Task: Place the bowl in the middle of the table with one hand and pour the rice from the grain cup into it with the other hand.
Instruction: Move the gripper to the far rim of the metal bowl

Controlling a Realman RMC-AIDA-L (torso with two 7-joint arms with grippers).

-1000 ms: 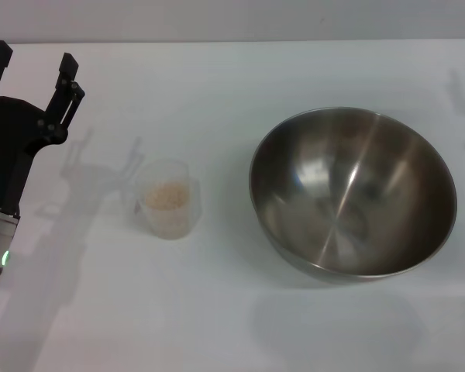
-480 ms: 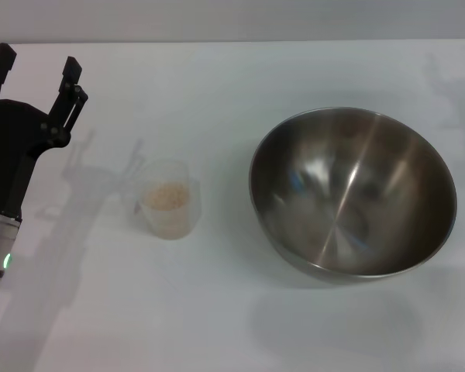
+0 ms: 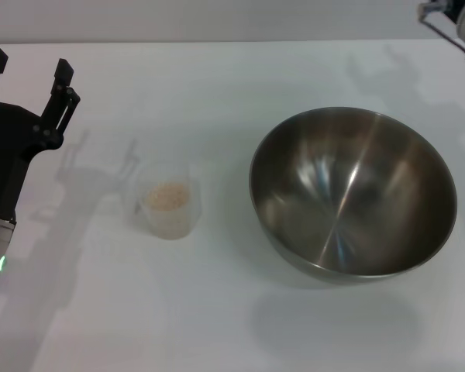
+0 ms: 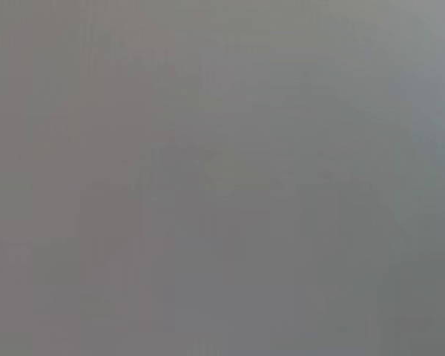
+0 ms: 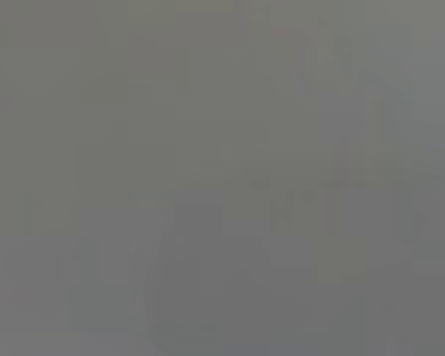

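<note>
The steel bowl point(image 3: 353, 192) sits on the white table point(image 3: 217, 310), right of centre, empty inside. The clear grain cup point(image 3: 167, 199) stands upright to its left, apart from it, with a small heap of rice point(image 3: 166, 194) inside. My left gripper point(image 3: 28, 65) is open and empty at the far left, well left of the cup and beyond it. A small part of my right arm point(image 3: 459, 17) shows at the top right corner; its fingers are out of view. Both wrist views show only plain grey.
The table's far edge point(image 3: 217, 41) runs along the top of the head view. Shadows of the arms fall on the tabletop left of the cup and above the bowl.
My left gripper has shifted slightly left and nearer. Part of my right arm has come into view at the top right, and its shadow has moved left across the table.
</note>
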